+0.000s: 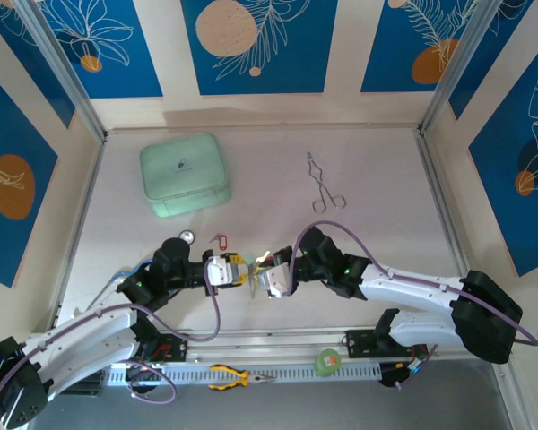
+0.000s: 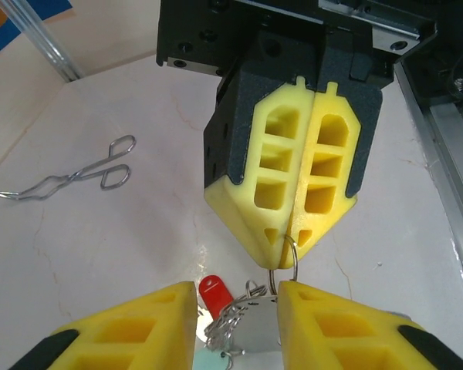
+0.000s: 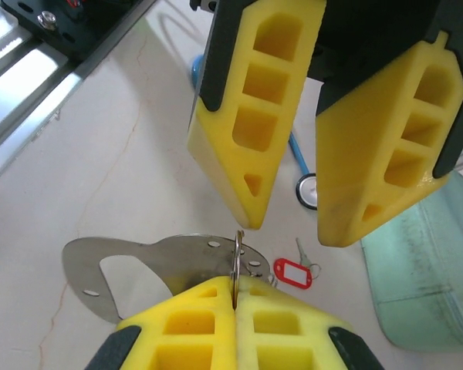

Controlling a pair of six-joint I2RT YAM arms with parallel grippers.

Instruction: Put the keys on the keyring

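The keyring (image 3: 187, 260) is a flat grey metal plate with an oval opening and small holes along its rim. It sits between the two grippers at mid-table. My right gripper (image 3: 236, 290) is shut on a thin wire ring (image 3: 238, 248) standing at the plate's rim. My left gripper (image 2: 238, 299) faces it, open, with the plate (image 2: 261, 330), a bunch of keys (image 2: 230, 320), a red tag (image 2: 214, 295) and a pale green tag in the gap. Another key with a red tag (image 1: 220, 240) lies loose on the table. In the top view the left gripper (image 1: 247, 271) and the right gripper (image 1: 267, 276) are nearly touching.
A pale green case (image 1: 184, 175) stands at the back left and thin silver tongs (image 1: 323, 184) lie at the back middle. The round silver chest piece of a blue stethoscope rests just behind the left gripper. Yellow-handled pliers (image 1: 238, 377) and a green roll (image 1: 327, 361) sit on the front rail.
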